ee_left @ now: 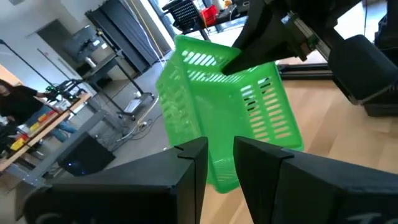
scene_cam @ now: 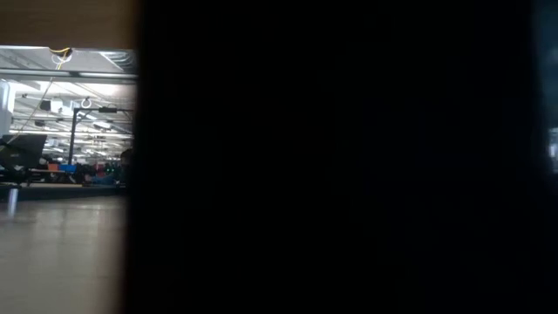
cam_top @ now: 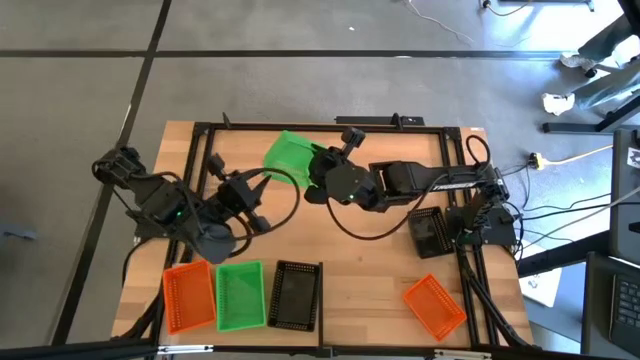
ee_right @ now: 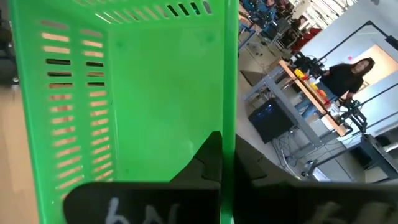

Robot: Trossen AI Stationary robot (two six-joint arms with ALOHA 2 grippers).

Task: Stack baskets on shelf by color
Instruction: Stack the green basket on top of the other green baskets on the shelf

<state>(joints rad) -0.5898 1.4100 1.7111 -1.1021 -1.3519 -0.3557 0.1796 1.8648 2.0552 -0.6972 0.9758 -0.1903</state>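
My right gripper (cam_top: 322,165) is shut on a bright green basket (cam_top: 290,155), held tilted above the far middle of the table. In the left wrist view this basket (ee_left: 230,106) hangs just beyond my open left gripper (ee_left: 219,152), which touches nothing. My left gripper (cam_top: 252,205) is left of the table's middle. At the near edge an orange basket (cam_top: 188,296), a green basket (cam_top: 240,295) and a black basket (cam_top: 297,295) lie side by side. Another black basket (cam_top: 432,232) and another orange basket (cam_top: 435,305) lie on the right. I cannot tell the shelf from the tabletop. My right gripper pinches one side wall of the green basket at its rim (ee_right: 228,118), with one finger (ee_right: 205,158) inside the basket and the other outside. The basket is lifted clear of the table and tilted, its open side toward my left arm.
A black metal frame (cam_top: 300,127) runs around the table's far and side edges. Cables loop over the wood near both arms (cam_top: 345,225). Bare wood shows between the black basket at the near edge and the orange one on the right. A dark thing fills most of the low view (scene_cam: 331,157).
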